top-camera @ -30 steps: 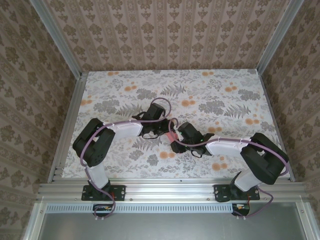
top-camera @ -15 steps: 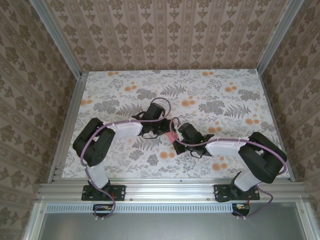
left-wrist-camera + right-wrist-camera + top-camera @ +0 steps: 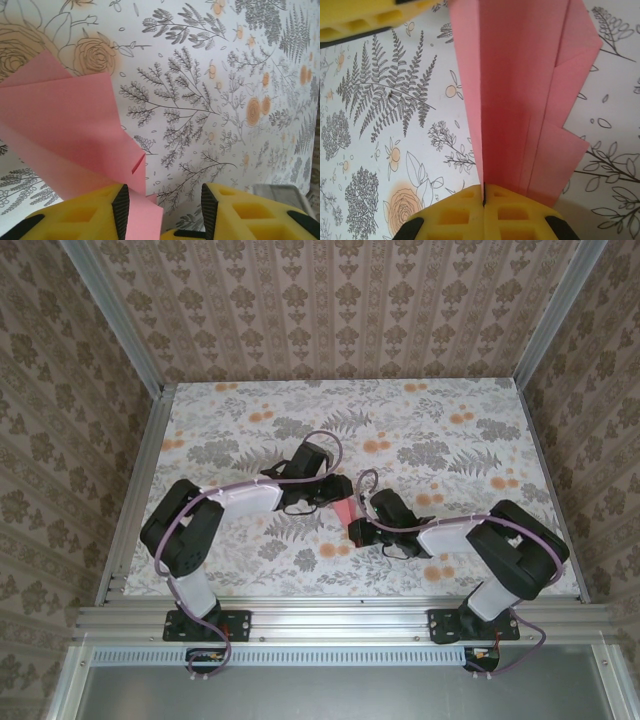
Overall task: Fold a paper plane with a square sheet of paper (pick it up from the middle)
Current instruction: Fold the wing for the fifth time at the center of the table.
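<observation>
The square sheet of paper (image 3: 345, 512) is salmon pink and folded into long overlapping layers with a centre crease, like a paper plane. It hangs between the two grippers near the table's middle. My right gripper (image 3: 483, 192) is shut on the crease of the pink paper (image 3: 520, 90), which stretches away from its yellow fingers. My left gripper (image 3: 162, 200) is open. A flap of the paper (image 3: 75, 130) lies against its left pad (image 3: 120, 210), and the right pad (image 3: 209, 210) is bare with table showing in the gap. From above, the left gripper (image 3: 325, 498) sits just left of the paper and the right gripper (image 3: 358, 530) just below it.
The table (image 3: 450, 430) is covered with a grey fern and orange flower print. Patterned walls and aluminium rails (image 3: 135, 490) box it in on three sides. A yellow finger (image 3: 365, 20) of the left gripper reaches into the right wrist view's top left corner.
The right gripper has closed on the paper's crease. The left gripper has opened wider. The pink paper now shows more plainly between the two grippers.
</observation>
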`<action>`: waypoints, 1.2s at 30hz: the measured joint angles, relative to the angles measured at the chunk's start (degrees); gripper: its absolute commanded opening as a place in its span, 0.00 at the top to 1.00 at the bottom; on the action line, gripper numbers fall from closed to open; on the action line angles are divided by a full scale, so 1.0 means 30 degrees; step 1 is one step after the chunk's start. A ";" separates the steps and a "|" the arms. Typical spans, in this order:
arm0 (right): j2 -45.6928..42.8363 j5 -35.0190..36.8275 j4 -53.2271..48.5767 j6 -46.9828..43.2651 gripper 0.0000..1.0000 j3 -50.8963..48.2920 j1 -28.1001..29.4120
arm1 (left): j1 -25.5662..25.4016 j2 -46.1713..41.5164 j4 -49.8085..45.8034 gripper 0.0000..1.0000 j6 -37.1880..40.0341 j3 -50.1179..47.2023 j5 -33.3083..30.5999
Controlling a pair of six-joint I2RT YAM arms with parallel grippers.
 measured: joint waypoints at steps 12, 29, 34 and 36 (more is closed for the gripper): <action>0.0933 -0.1843 0.3650 0.3606 1.00 -0.1137 -0.1078 | -0.0197 -0.0831 0.0634 0.58 0.0255 -0.0605 -0.0007; 0.1413 -0.2936 0.4459 0.5501 1.00 -0.1137 -0.1719 | -0.0211 0.0940 0.1559 0.57 0.0561 -0.0561 0.0306; 0.1413 -0.2936 0.4459 0.5559 0.99 -0.1137 -0.1719 | -0.0211 0.1384 0.1996 0.57 0.0685 -0.0539 0.0510; 0.1413 -0.2936 0.4459 0.5559 0.98 -0.1137 -0.1719 | -0.0211 0.1530 0.2076 0.57 0.0714 -0.0532 0.0539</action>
